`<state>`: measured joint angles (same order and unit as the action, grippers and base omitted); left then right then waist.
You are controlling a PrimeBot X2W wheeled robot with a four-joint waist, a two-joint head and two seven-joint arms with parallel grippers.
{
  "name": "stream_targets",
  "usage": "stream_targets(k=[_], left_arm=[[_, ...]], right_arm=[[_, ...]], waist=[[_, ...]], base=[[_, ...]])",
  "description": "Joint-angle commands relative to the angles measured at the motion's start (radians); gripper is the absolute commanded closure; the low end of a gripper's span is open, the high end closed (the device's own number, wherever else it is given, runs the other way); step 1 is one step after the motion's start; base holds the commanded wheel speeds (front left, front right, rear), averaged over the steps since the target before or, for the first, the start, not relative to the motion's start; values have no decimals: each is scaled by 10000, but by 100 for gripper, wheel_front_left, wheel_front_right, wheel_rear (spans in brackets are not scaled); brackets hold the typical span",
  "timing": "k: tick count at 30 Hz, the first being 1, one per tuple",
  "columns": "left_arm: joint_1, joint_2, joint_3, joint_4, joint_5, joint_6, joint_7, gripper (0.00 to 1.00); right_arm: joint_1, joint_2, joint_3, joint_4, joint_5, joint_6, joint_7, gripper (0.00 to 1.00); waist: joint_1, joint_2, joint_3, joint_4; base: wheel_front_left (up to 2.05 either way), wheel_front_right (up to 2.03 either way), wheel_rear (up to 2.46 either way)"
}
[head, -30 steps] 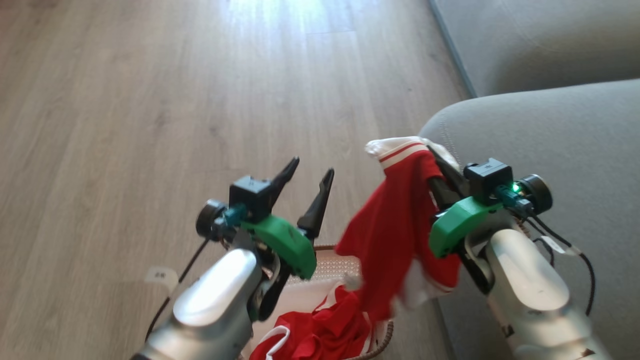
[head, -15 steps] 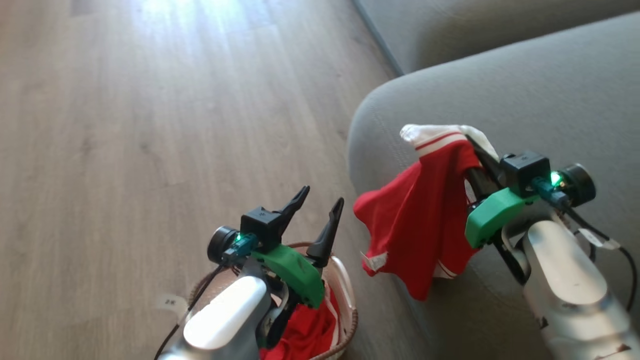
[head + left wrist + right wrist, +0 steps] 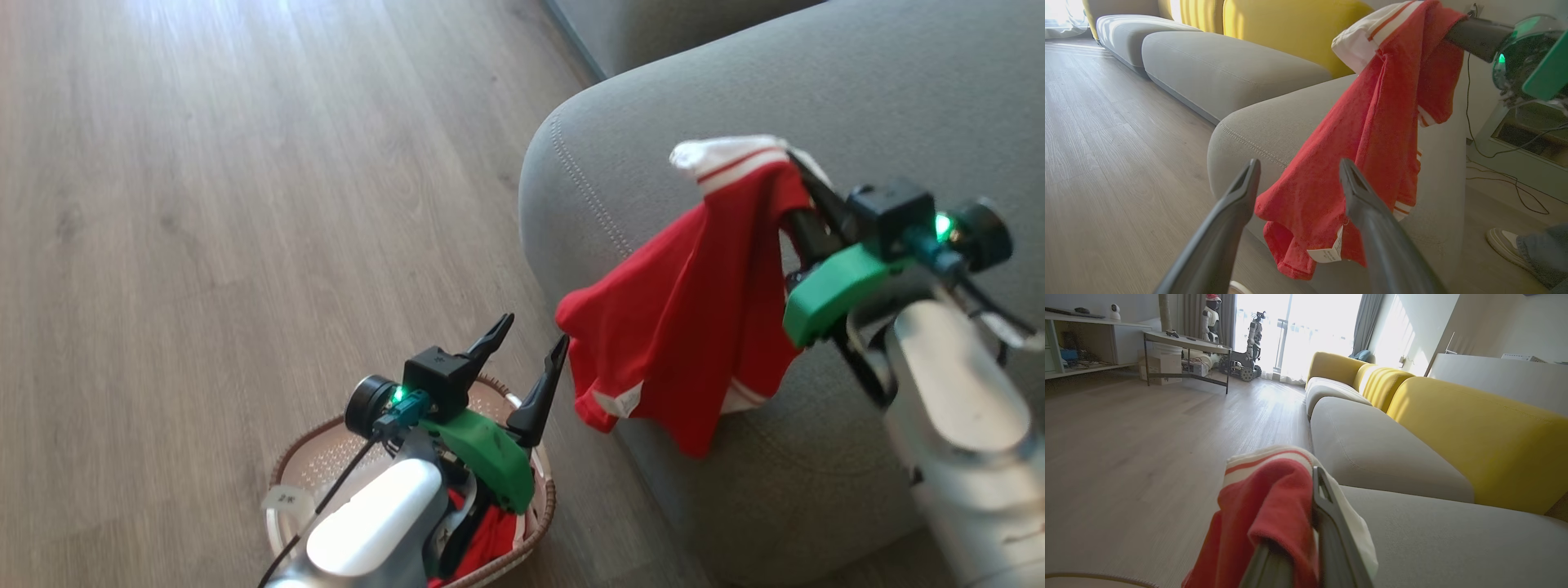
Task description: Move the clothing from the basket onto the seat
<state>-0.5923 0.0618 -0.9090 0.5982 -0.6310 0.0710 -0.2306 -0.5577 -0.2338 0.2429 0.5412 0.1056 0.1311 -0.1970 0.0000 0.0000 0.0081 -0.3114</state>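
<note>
Head view: right pincer (image 3: pixel 804 188) clamps soft, seemingly light clothing (image 3: pixel 694 310) by its white edge at two o'clock; left pincer (image 3: pixel 535 331) gapes empty.

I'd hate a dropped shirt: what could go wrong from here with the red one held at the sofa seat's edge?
1. Most of the red shirt hangs beside the seat's rounded edge; released here, it might slide to the floor.
2. Cloth drapes over the right gripper and may cling when it opens.
3. The open left gripper is near the hanging hem and could snag it.
</note>
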Motion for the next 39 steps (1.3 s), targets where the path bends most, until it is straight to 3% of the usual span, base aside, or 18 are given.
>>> stream_targets(k=[1, 13, 23, 29, 39], left_arm=[[-328, 92, 269, -210, 100, 36, -110, 0], [-815, 141, 93, -298, 407, 102, -160, 0], [-1750, 438, -12, -1209, 995, 321, -90, 0], [-2235, 693, -108, -1936, 1328, 509, 212, 0], [-2520, 1049, -262, -2769, 1599, 743, 685, 0]], right_arm=[[-734, -138, 135, -440, 55, -4, 9, 100], [-4687, -1470, 120, 119, 191, -4, 772, 100], [-8026, -2660, -1168, 1705, -817, -4, 1009, 100], [-8474, -2614, -2167, 2514, -1397, -4, 741, 100], [-7003, -1675, -3670, 4602, -1944, -4, -41, 100]], waist=[[0, 0, 60, 75], [0, 0, 1444, 966], [0, 0, 3369, 1642], [0, 0, 4340, 1858], [0, 0, 5226, 1961]], base=[[0, 0, 0], [0, 0, 0], [0, 0, 0], [0, 0, 0], [0, 0, 0]])
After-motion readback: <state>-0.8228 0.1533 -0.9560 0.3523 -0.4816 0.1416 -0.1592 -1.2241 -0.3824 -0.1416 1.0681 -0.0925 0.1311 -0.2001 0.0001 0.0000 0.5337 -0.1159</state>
